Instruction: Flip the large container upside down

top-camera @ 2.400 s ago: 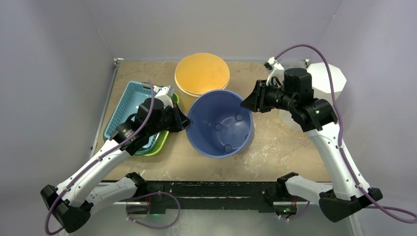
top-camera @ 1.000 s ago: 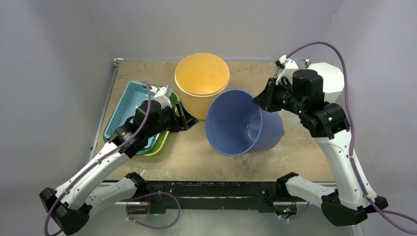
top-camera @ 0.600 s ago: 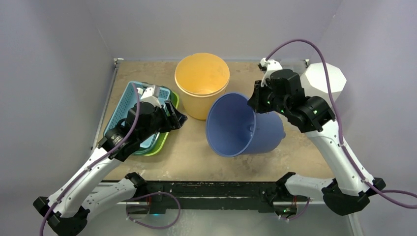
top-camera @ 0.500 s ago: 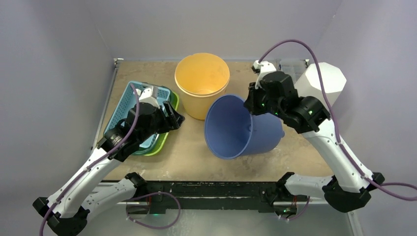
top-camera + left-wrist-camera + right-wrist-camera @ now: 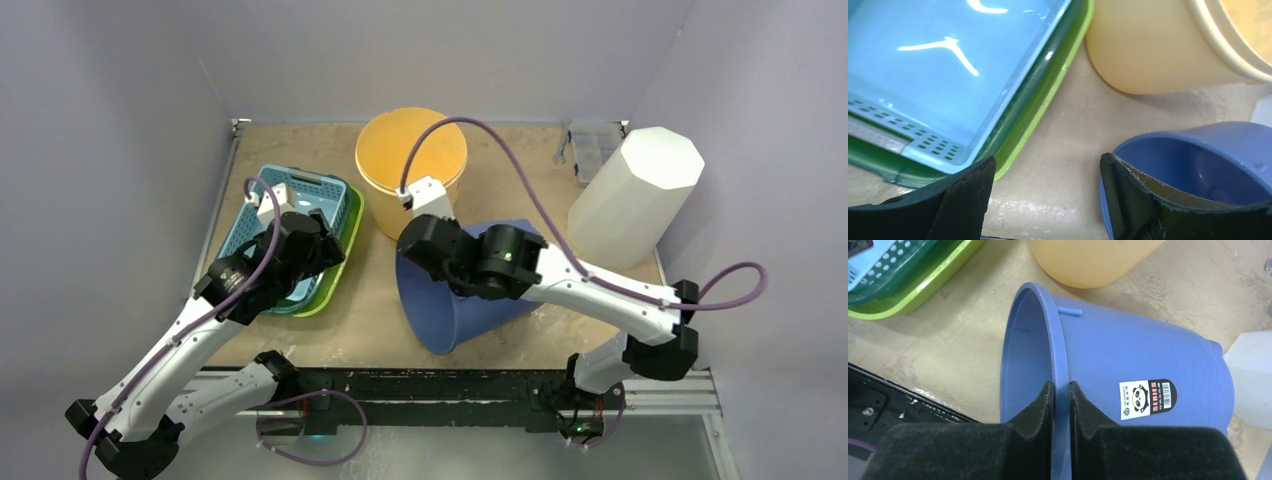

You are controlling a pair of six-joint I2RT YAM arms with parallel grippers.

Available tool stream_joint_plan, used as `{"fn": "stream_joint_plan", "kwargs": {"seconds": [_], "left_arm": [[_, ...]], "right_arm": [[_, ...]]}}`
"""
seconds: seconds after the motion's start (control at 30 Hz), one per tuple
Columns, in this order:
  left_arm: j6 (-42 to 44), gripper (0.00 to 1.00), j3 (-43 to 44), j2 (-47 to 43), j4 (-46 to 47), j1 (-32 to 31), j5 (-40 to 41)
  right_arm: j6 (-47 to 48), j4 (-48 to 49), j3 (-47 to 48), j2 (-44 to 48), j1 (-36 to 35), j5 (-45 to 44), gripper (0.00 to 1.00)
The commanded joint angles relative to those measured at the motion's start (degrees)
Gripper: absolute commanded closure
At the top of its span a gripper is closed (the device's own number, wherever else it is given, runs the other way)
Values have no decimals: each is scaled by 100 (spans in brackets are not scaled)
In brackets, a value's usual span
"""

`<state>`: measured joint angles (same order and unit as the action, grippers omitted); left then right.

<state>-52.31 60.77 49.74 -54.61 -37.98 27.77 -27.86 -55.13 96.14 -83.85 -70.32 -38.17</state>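
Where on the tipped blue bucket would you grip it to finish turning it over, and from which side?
Grip the rim of the blue bucket, coming down from above onto its upper edge. The body is too wide to span, but the thin lip suits a narrow pinch. The right claw is pinching exactly there.

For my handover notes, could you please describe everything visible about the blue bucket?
The blue bucket looks like smooth plastic, tapering to its base, with a rim and a panda barcode sticker on its side. It lies tipped sideways, empty, mouth towards the left. The right gripper pinches its rim, one finger inside.
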Motion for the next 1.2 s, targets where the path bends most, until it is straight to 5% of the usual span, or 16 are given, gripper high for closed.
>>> {"fn": "stream_joint_plan", "kwargs": {"seconds": [0.0, 0.23, 0.6, 0.93, 1.17], "left_arm": [[-270, 23, 127, -245, -510, -5, 701], [42, 19, -19, -3, -498, 156, 399], [1479, 19, -356, 430, 429, 2356, -1734], [1594, 19, -333, 598, 480, 2945, -2049], [1631, 19, -546, 548, 681, 3366, -2558]], "right_arm": [[-465, -331, 326, -301, -403, -797, 100], [-715, -310, 234, -570, -605, -957, 100], [-1327, -678, 410, -964, -1023, -1269, 100], [-1682, -1267, 906, -1802, -1697, -1835, 100], [-2437, -1316, 576, -1692, -1858, -1402, 100]]}}
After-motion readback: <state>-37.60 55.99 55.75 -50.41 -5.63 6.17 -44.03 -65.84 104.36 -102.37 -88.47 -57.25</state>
